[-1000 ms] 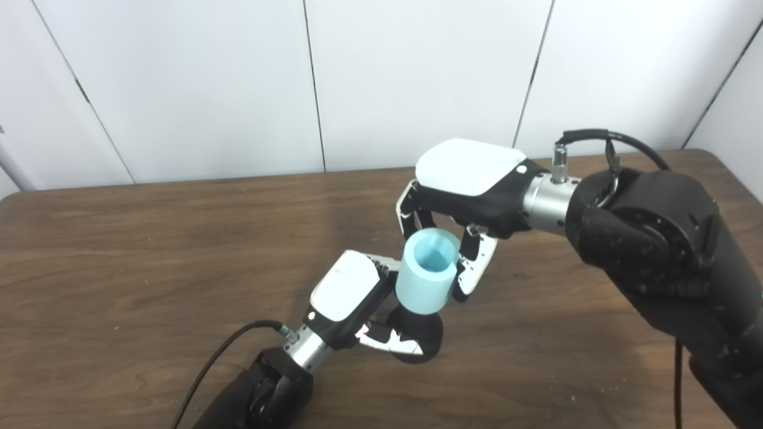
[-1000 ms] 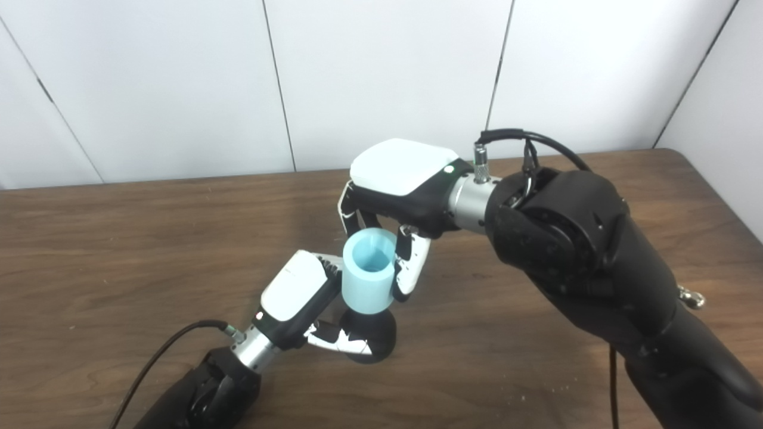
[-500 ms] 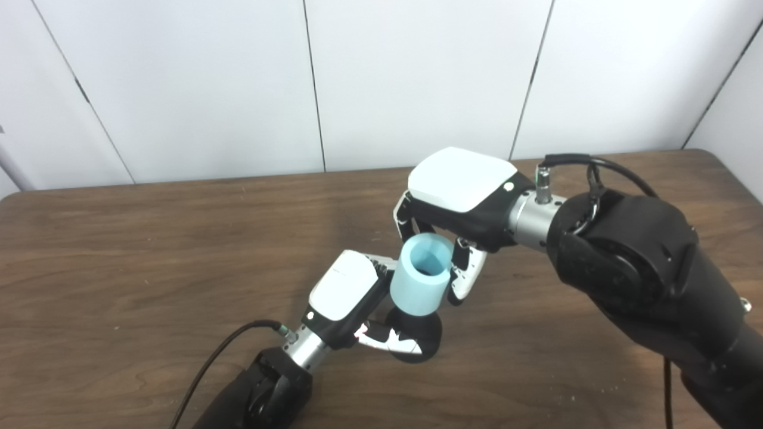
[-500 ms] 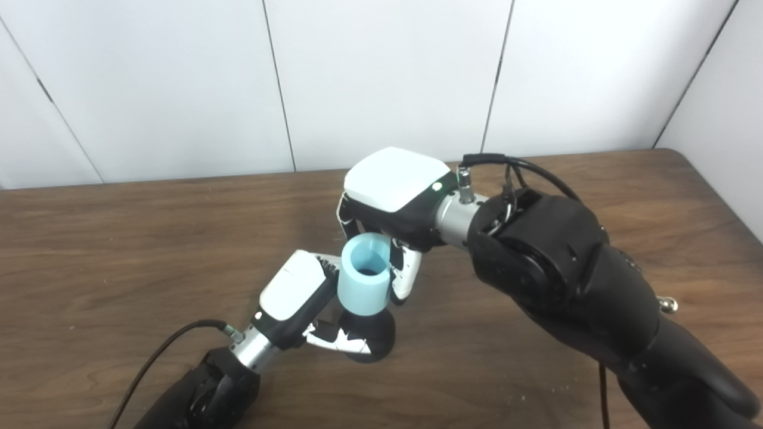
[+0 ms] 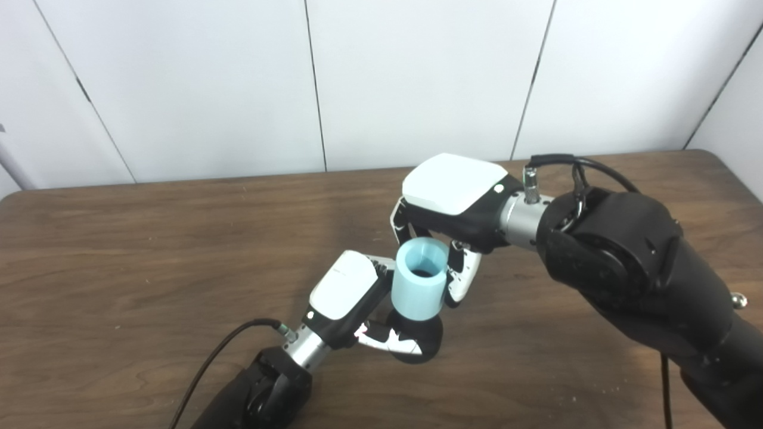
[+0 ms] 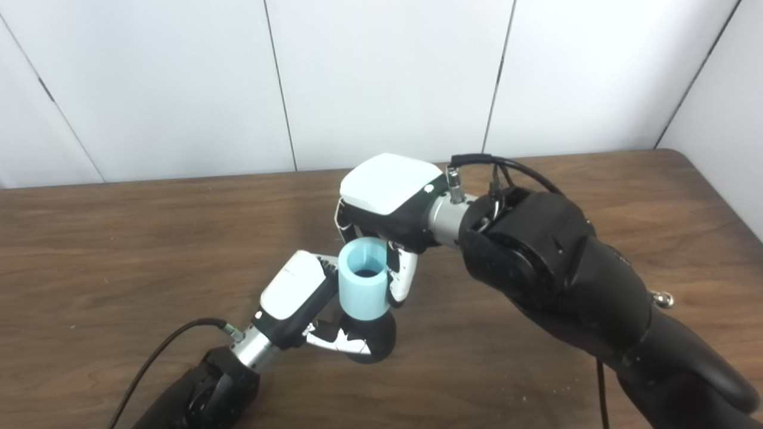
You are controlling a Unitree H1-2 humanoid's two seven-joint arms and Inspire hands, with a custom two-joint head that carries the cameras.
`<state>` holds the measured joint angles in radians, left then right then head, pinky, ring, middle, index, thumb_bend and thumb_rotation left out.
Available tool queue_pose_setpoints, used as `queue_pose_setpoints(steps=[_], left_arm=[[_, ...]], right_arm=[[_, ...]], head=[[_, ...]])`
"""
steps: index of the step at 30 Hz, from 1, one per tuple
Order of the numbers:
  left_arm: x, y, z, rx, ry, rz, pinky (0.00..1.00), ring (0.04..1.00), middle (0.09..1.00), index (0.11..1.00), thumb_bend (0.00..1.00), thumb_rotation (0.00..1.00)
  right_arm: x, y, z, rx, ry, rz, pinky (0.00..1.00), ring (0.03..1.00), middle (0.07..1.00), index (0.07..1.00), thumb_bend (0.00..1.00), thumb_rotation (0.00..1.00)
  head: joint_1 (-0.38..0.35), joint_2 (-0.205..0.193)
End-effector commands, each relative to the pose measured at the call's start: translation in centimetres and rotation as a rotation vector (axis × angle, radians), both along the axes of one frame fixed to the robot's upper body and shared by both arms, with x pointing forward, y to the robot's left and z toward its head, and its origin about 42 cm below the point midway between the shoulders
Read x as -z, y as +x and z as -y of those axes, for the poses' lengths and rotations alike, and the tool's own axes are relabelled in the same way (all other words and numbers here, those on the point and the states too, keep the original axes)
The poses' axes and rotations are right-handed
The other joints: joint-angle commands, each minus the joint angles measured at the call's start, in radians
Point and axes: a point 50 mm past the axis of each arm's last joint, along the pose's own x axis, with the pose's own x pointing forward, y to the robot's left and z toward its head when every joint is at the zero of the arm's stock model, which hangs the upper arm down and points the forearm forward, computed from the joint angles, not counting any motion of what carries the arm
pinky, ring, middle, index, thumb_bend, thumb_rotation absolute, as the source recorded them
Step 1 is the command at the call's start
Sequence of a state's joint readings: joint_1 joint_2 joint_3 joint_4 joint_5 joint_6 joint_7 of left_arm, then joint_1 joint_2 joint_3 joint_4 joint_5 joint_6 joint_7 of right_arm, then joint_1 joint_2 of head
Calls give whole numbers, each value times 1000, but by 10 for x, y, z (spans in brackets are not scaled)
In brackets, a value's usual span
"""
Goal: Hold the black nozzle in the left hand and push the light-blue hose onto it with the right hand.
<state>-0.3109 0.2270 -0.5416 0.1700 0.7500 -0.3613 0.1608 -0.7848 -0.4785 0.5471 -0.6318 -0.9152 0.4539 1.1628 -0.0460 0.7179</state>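
The black nozzle (image 5: 419, 338) stands on the wooden table (image 5: 119, 250), and my left hand (image 5: 349, 298) is shut around its round base from the left. The light-blue hose (image 5: 418, 287), a short upright tube with its open end up, sits on top of the nozzle, and a dark tip shows inside its opening. My right hand (image 5: 451, 205) reaches in from the right and holds the hose from behind, fingers and thumb wrapped on its far and right sides. In the right eye view the hose (image 6: 363, 286) stands nearly upright over the nozzle (image 6: 369, 341).
White wall panels (image 5: 417, 77) rise behind the table's far edge. My bulky black right forearm (image 5: 632, 268) crosses the right side of the table. A black cable (image 5: 220, 357) trails from my left wrist. Bare wood lies to the left.
My right hand has moved left and down with the hose. The hose has gone from tilted to nearly upright and sits lower over the nozzle. The left hand has stayed put.
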Motion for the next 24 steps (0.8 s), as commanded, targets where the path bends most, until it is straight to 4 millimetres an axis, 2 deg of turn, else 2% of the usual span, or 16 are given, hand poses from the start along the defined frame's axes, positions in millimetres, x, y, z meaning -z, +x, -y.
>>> queue_pose_setpoints(steps=[1, 6, 12, 19, 24], left_arm=[[62, -30, -19, -6, 200, -201, 367, 417, 391, 368, 623, 349], [61, -31, -18, -5, 202, -200, 361, 411, 383, 358, 624, 347], [60, -31, -17, -5, 211, -197, 367, 415, 385, 362, 623, 348], [58, -31, -17, -4, 213, -197, 377, 432, 395, 346, 623, 347], [57, -32, -17, -2, 214, -194, 377, 432, 393, 361, 623, 348]], right_arm=[[7, 2, -4, -10, -67, -125, 20, 117, 469, 481, 531, 0], [4, 9, -9, -10, -58, -138, 17, 111, 469, 482, 532, 0], [8, 7, -19, -16, -77, -119, 13, 106, 469, 483, 532, 0], [26, 8, -28, 8, -132, -124, 16, 107, 469, 486, 532, 0], [39, 10, -26, 34, -166, -146, 19, 110, 469, 487, 532, 0]], head=[[-1, 0], [0, 5], [3, 4], [4, 6], [4, 10]])
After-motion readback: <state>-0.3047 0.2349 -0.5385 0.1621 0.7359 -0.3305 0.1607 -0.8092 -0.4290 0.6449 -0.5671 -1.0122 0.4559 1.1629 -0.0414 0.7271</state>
